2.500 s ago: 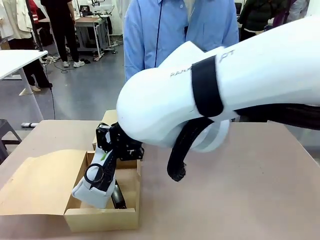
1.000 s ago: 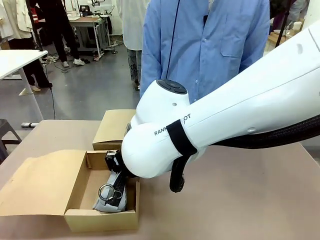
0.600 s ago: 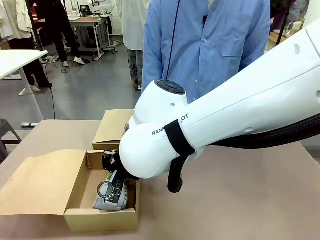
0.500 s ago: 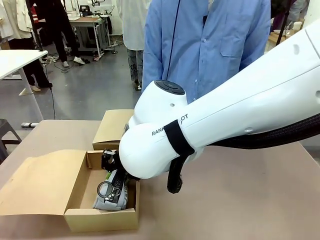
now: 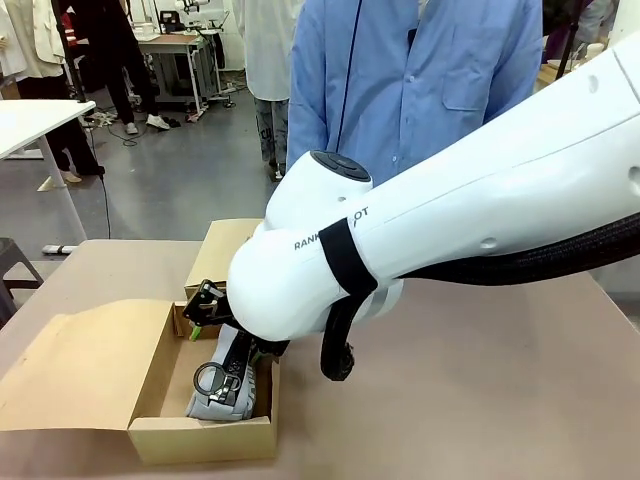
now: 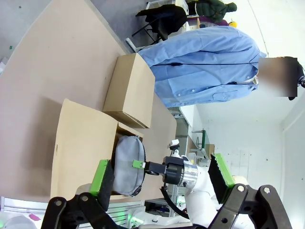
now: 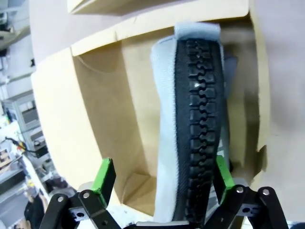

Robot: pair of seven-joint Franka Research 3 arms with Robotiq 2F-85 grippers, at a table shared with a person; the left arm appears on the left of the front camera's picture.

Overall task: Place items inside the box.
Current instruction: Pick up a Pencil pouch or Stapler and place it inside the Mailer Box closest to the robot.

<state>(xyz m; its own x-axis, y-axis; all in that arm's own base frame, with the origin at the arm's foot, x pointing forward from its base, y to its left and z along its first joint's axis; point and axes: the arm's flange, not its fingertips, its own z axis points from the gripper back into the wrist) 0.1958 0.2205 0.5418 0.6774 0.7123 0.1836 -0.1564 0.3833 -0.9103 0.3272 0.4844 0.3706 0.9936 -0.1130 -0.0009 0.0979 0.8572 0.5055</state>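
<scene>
The open cardboard box (image 5: pixel 150 425) stands at the front left of the table. A grey zippered pencil pouch (image 5: pixel 222 388) leans on its edge inside it, against the right wall, with a metal ring on its zip. My right gripper (image 5: pixel 215 330) hovers just over the pouch, open, with one green-tipped finger raised above the box rim. In the right wrist view the pouch (image 7: pixel 190 119) stands zip-up between the spread fingers of the gripper (image 7: pixel 163 174), apart from the pads. My left gripper (image 6: pixel 159 164) is open, high above the table, looking down on the box (image 6: pixel 83 143) and pouch (image 6: pixel 127 164).
A second, closed cardboard box (image 5: pixel 222 255) sits just behind the open one. The open box's lid (image 5: pixel 70 365) lies flat to the left. A person in a blue shirt (image 5: pixel 410 90) stands at the far side. My right arm (image 5: pixel 450 220) spans the table's middle.
My right gripper has moved down, opened and let go of the grey pouch. The pouch stays leaning inside the box.
</scene>
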